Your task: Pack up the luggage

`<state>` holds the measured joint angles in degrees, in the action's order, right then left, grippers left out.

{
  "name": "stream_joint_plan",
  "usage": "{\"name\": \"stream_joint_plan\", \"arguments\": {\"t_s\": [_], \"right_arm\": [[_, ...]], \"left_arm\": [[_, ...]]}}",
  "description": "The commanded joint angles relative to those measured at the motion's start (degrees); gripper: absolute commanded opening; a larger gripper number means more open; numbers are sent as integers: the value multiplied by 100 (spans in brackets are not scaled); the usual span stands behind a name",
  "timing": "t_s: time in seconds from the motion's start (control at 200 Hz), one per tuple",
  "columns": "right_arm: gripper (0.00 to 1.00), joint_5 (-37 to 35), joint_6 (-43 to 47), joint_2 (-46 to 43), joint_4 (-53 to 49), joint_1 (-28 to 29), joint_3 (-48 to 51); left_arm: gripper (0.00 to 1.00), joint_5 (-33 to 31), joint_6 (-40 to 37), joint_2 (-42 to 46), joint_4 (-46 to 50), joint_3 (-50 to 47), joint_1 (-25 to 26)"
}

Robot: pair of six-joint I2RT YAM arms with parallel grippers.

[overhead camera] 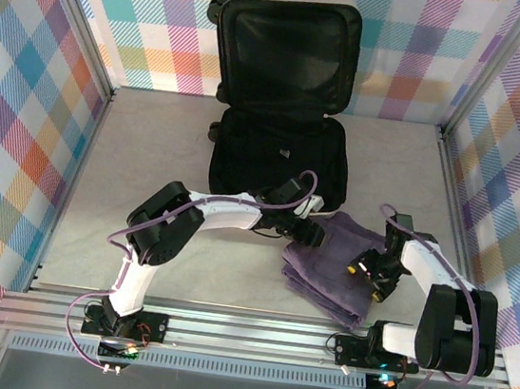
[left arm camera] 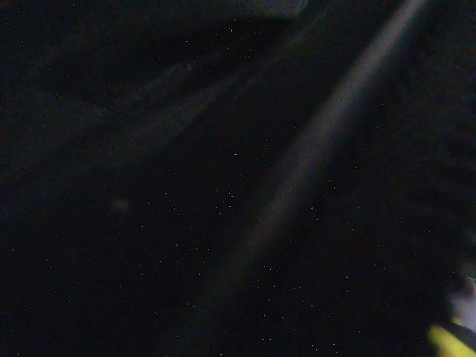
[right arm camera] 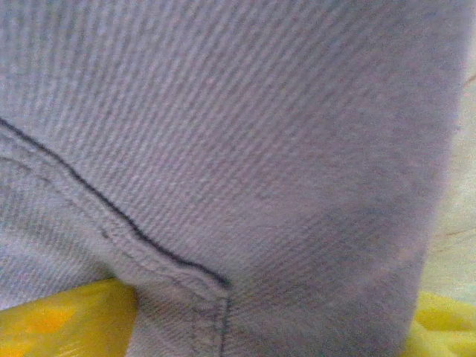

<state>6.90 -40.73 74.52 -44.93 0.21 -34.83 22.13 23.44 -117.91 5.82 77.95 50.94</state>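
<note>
The luggage [overhead camera: 279, 159], a white hard-shell suitcase with black lining, lies open at the back middle, its lid [overhead camera: 283, 54] leaning on the rear wall. A folded purple garment [overhead camera: 327, 270] lies on the table just in front of it to the right. My left gripper [overhead camera: 300, 223] is down at the garment's far left edge, by the suitcase's front rim; its wrist view is almost black, with one yellow fingertip [left arm camera: 448, 340] at the corner. My right gripper [overhead camera: 372, 269] is at the garment's right side, and purple cloth [right arm camera: 245, 163] fills the space between its yellow fingers [right arm camera: 59, 320].
Plaid walls with metal posts [overhead camera: 88, 47] close in the table on the left, back and right. An aluminium rail [overhead camera: 242, 331] runs along the near edge by the arm bases. Bare table [overhead camera: 151, 151] lies left of the suitcase.
</note>
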Motion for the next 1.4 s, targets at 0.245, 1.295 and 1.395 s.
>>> {"name": "stream_joint_plan", "arguments": {"t_s": [0.245, 1.295, 1.395], "right_arm": [[38, 673, 302, -25, 951, 205, 104], [19, 629, 666, -769, 637, 245, -4], [12, 666, 735, -1059, 545, 252, -56]], "left_arm": [[65, -475, 90, -110, 1335, -59, 421], [21, -2132, 521, 362, 1334, -288, 1155], [17, -2180, 454, 541, 1374, -301, 1212]]}}
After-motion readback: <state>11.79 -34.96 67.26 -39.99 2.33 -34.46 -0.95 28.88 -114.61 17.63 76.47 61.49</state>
